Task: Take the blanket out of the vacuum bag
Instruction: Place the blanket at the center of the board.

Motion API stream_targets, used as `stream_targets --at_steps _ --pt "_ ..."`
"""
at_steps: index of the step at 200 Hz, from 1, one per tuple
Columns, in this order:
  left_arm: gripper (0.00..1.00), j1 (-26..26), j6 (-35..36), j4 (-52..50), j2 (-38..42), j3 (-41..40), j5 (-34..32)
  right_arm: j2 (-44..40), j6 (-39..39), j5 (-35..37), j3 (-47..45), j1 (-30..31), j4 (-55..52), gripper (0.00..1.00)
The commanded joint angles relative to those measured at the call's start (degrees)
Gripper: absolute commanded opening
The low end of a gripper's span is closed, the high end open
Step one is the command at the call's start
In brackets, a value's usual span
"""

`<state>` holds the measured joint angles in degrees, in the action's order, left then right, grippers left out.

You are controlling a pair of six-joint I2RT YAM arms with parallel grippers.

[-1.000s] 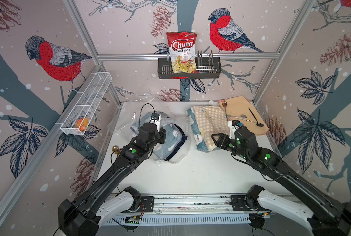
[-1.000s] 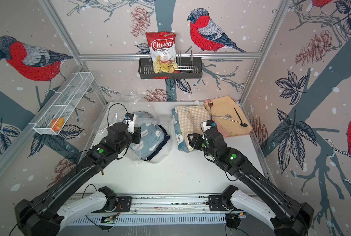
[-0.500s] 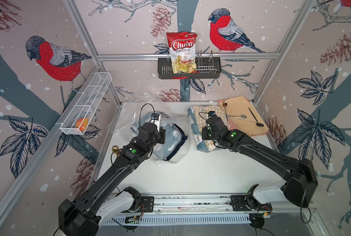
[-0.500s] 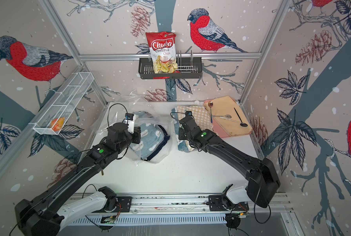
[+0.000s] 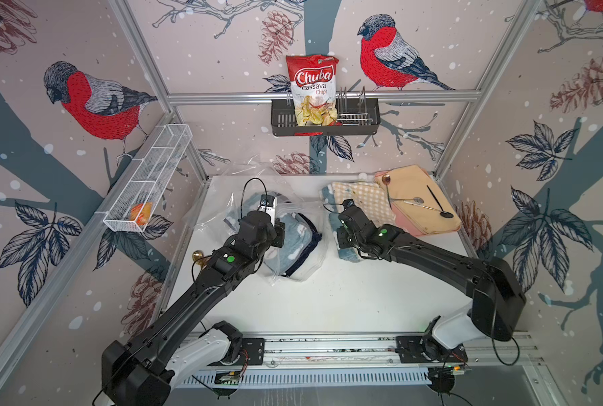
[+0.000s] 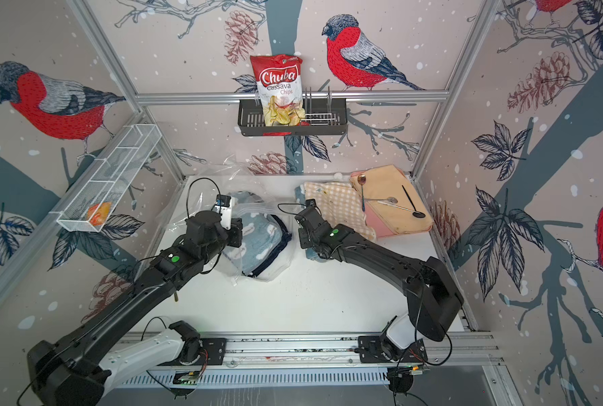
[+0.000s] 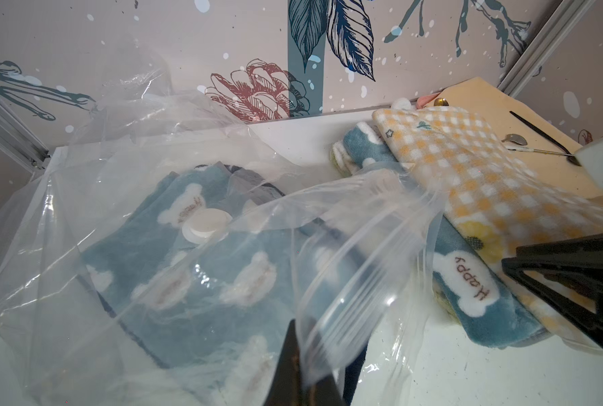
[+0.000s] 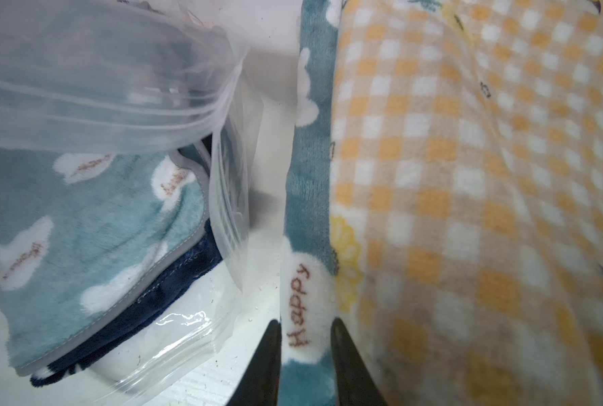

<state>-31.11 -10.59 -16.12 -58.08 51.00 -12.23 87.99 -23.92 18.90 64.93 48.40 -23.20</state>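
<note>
I read left fingers [image 7: 286, 369] pressed shut on the vacuum bag [image 7: 359, 253] at its zip edge. The blanket [image 7: 173, 267] is inside, bag on bench [image 5: 328, 298]. My right fingers [image 8: 266, 365] pinch a loose blue blanket [image 8: 307, 211] beside the mouth, under check blanket [image 8: 468, 211].

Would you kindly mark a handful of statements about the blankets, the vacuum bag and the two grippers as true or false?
1. A cloud-print blanket lies inside the vacuum bag. True.
2. The chips bag lies on the table. False: it stands in the black wall basket.
3. The left gripper is shut on the vacuum bag's edge. True.
4. The right gripper has its jaws inside the vacuum bag. False: they straddle the edge of a folded blanket lying outside it.
5. The white valve cap sits over the cloud-print blanket. True.
</note>
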Motion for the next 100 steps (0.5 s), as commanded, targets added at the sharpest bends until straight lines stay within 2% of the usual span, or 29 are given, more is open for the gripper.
stream_targets --at_steps 1,19,57,100 --pt "0.0 0.08 0.39 1.0 -0.01 0.28 -0.95 0.89 0.63 5.56 0.28 0.11 -1.4 0.29" --pt "0.0 0.09 0.35 0.94 -0.01 0.26 -0.87 1.89 0.83 7.29 0.46 0.19 -2.17 0.39" --pt "0.0 0.15 0.22 1.01 -0.1 0.31 -0.26 4.0 0.32 14.55 1.78 0.45 -5.4 0.49" --pt "0.0 0.09 0.21 1.09 0.16 0.32 0.01 7.15 0.71 17.92 3.14 0.37 -6.86 0.6"
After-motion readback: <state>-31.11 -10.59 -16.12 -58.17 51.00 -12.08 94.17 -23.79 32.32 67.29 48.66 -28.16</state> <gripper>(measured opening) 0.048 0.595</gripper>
